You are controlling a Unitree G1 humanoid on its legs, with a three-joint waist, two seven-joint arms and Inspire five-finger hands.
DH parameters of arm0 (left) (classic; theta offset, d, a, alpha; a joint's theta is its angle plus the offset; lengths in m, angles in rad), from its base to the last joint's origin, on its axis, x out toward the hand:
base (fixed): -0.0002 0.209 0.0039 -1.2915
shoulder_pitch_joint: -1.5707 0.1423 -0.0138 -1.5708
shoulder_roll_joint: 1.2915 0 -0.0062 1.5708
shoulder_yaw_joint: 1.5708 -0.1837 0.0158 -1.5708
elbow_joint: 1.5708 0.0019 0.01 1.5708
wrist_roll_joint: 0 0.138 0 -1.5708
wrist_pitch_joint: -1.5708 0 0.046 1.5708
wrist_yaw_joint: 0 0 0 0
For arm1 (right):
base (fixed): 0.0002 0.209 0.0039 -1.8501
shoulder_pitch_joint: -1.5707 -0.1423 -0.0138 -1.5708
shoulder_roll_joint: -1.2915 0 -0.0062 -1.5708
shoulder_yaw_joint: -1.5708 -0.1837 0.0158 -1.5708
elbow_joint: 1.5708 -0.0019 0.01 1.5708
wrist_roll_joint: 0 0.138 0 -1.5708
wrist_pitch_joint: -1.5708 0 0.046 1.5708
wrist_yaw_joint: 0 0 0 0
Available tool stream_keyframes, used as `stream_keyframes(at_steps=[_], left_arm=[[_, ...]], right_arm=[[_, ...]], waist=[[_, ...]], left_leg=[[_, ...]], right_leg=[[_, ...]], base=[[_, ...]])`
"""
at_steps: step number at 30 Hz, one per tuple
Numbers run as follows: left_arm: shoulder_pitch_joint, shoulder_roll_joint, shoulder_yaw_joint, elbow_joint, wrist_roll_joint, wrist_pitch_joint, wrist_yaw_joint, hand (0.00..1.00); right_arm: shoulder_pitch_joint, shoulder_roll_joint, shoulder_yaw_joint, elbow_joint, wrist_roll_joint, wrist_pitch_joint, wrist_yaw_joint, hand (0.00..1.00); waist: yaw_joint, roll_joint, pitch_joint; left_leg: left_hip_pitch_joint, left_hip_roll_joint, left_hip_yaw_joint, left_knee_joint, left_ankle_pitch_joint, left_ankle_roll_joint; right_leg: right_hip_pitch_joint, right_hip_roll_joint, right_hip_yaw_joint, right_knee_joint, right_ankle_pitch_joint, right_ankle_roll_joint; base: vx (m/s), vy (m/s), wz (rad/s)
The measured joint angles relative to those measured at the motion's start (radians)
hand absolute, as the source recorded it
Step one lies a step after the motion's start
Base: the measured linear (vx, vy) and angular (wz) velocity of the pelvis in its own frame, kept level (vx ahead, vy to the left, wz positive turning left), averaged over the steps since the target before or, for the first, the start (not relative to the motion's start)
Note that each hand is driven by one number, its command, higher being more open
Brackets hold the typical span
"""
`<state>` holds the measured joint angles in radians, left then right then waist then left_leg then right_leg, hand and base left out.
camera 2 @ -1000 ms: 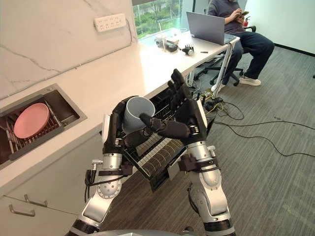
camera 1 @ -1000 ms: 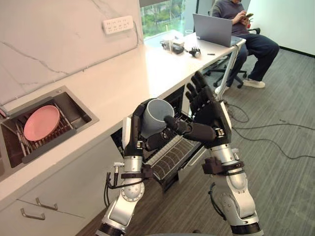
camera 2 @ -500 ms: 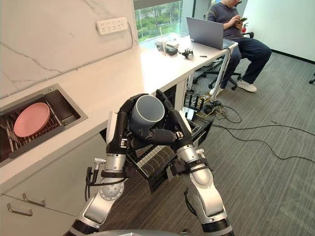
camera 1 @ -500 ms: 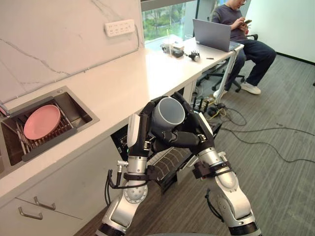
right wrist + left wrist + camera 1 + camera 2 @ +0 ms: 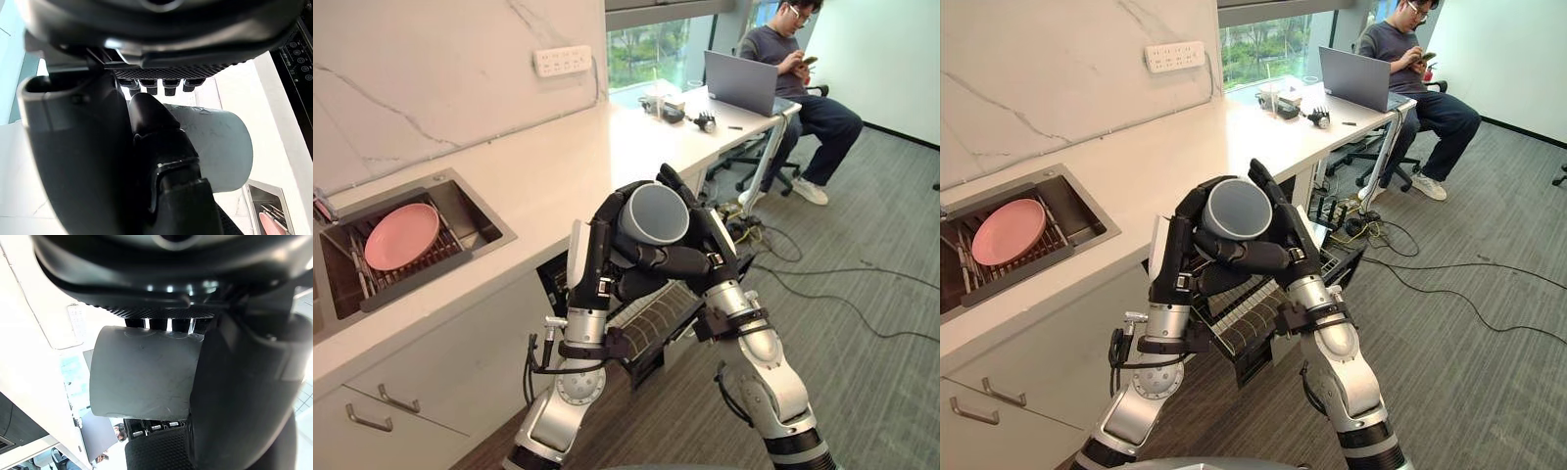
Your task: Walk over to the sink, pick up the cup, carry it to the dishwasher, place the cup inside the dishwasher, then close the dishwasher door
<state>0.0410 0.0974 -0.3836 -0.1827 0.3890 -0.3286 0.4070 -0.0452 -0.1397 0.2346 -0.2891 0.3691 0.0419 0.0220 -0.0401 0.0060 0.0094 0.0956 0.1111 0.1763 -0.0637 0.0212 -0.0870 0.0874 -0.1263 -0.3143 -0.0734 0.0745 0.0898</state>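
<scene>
Beneath the white counter (image 5: 558,166), the dishwasher (image 5: 553,279) stood open with its rack (image 5: 658,311) drawn out, and I had both hands raised directly above that rack. Left hand (image 5: 595,250) had fingers curled round the grey cup (image 5: 654,213), which was held clear of the rack, and right hand was at the cup with its fingers still spread open. For a clean placement, I judged the right hand should close round the cup before the left let go, and should then lower the cup slowly between the rack wires.
</scene>
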Motion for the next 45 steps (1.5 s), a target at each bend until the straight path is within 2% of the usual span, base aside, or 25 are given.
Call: stream_keyframes(at_steps=[5,6,15,24,25,28,34,41,45], left_arm=[[-0.001,0.000,0.000,0.000,-0.028,0.000,0.007,0.00],[0.000,0.000,0.000,0.000,-0.035,0.000,0.007,0.00],[0.000,0.017,0.001,0.002,-0.072,0.001,0.023,0.00],[0.001,0.022,0.000,0.003,-0.074,0.005,0.031,0.00],[0.001,0.022,0.000,0.003,-0.074,0.005,0.031,1.00],[0.001,0.022,-0.001,0.003,-0.074,0.005,0.033,1.00],[0.003,0.021,-0.020,0.003,-0.075,-0.001,0.073,1.00],[0.031,0.018,-0.003,0.003,-0.071,-0.014,0.075,1.00],[0.061,-0.017,0.061,-0.027,-0.076,-0.115,0.123,1.00]], right_arm=[[-0.032,-0.015,0.006,0.011,0.004,0.015,0.006,1.00],[-0.036,-0.015,0.006,0.014,0.004,0.019,0.009,0.00],[-0.104,-0.018,-0.013,0.085,0.030,0.046,0.060,0.00],[-0.109,-0.021,-0.020,0.117,0.032,0.039,0.088,0.00],[-0.109,-0.021,-0.020,0.118,0.033,0.038,0.088,0.00],[-0.109,-0.018,-0.014,0.126,0.050,0.013,0.082,0.00],[-0.014,0.070,-0.013,0.164,0.208,-0.017,0.026,0.00],[0.018,0.126,-0.027,0.205,0.368,-0.043,0.020,0.00],[0.020,0.160,-0.142,0.290,0.438,-0.065,-0.030,0.00]], waist=[[-0.001,-0.001,-0.001],[-0.001,-0.002,-0.002],[-0.002,-0.014,-0.008],[-0.003,-0.015,-0.008],[-0.003,-0.015,-0.008],[-0.004,-0.015,-0.008],[-0.004,-0.017,-0.010],[-0.004,-0.018,-0.009],[0.003,-0.028,-0.003]], left_leg=[[-0.002,-0.002,-0.004,-0.006,0.006,0.000],[-0.004,-0.002,-0.006,-0.007,0.008,0.001],[-0.010,-0.007,-0.027,-0.022,0.025,0.003],[-0.014,-0.007,-0.031,-0.022,0.028,0.003],[-0.014,-0.007,-0.031,-0.022,0.028,0.003],[-0.014,-0.007,-0.031,-0.022,0.028,0.003],[-0.017,-0.007,-0.033,-0.022,0.029,0.003],[-0.016,-0.006,-0.033,-0.023,0.030,0.003],[-0.016,-0.007,-0.036,-0.023,0.030,0.003]], right_leg=[[-0.001,-0.002,-0.010,0.000,0.000,0.000],[-0.001,-0.002,-0.014,0.000,0.000,0.000],[-0.001,-0.006,-0.036,0.000,0.000,0.000],[-0.001,-0.006,-0.042,0.000,0.000,0.000],[-0.001,-0.006,-0.042,0.000,0.000,0.000],[-0.001,-0.006,-0.042,0.000,0.000,0.000],[-0.002,-0.006,-0.043,0.000,0.000,0.000],[-0.002,-0.005,-0.043,0.000,0.000,0.000],[0.000,-0.006,-0.045,0.000,0.000,0.000]], base=[[-0.02,-0.003,0.03],[-0.02,-0.003,0.09],[-0.03,-0.003,0.08],[-0.01,0.000,0.01],[0.00,0.000,0.00],[0.00,0.000,0.00],[0.00,0.000,0.00],[0.00,0.000,0.00],[0.00,0.000,0.02]])
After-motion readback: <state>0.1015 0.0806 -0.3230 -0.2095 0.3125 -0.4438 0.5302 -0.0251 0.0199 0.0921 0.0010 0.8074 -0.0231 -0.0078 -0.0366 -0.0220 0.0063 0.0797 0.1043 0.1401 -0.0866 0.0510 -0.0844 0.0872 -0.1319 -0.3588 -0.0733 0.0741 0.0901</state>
